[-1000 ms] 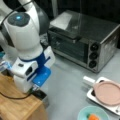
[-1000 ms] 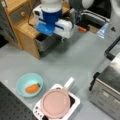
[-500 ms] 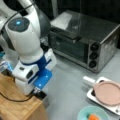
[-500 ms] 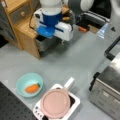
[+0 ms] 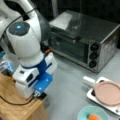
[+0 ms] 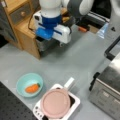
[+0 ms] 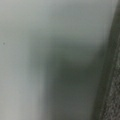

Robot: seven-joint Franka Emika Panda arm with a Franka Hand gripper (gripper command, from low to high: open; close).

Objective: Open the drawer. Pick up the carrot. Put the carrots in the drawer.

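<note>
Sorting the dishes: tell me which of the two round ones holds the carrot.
The teal bowl holds the orange carrot, at a front view's lower left. The pink pan beside it sits on the white cooker, carrying nothing.

- You see the arm (image 5: 25, 50) in white, with a grey joint, a glowing blue dot and a bright blue band above the gripper (image 6: 50, 37).
- The cabinet (image 6: 22, 27) is light wood; the drawer (image 6: 43, 43) at its front looks grey and dark.
- The carrot (image 6: 32, 88) is bright orange in a teal bowl (image 6: 21, 82).
- The pan (image 6: 55, 103) is dusty pink on a white cooker (image 6: 37, 111).
- The oven (image 5: 85, 40) is silver with black knobs.
- The table (image 6: 75, 62) is pale grey.
</note>
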